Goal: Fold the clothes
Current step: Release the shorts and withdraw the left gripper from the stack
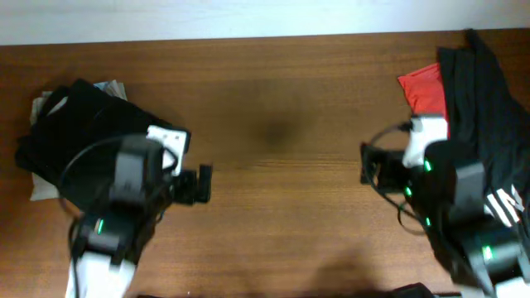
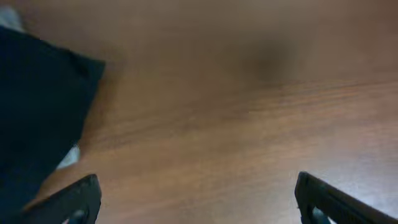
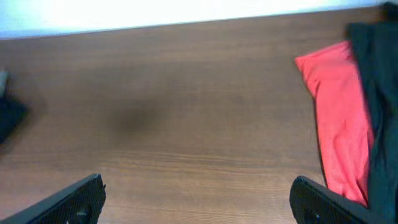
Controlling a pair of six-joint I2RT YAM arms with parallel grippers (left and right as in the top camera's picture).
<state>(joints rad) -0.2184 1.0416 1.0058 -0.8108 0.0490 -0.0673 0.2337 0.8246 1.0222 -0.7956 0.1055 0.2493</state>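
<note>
A folded black garment (image 1: 70,132) lies on a stack at the table's left, with pale fabric showing under it. Its corner shows in the left wrist view (image 2: 37,106). A heap of black clothes (image 1: 484,108) lies at the right, with a red garment (image 1: 426,89) beside it; the red piece also shows in the right wrist view (image 3: 339,118). My left gripper (image 1: 199,184) is open and empty, just right of the folded stack; bare wood lies between its fingers (image 2: 196,199). My right gripper (image 1: 368,165) is open and empty, left of the heap, over bare wood (image 3: 196,199).
The brown wooden table (image 1: 273,124) runs between the two piles. A white wall strip (image 1: 248,16) borders its far edge. A black-and-white striped piece (image 1: 505,203) lies at the right edge near my right arm.
</note>
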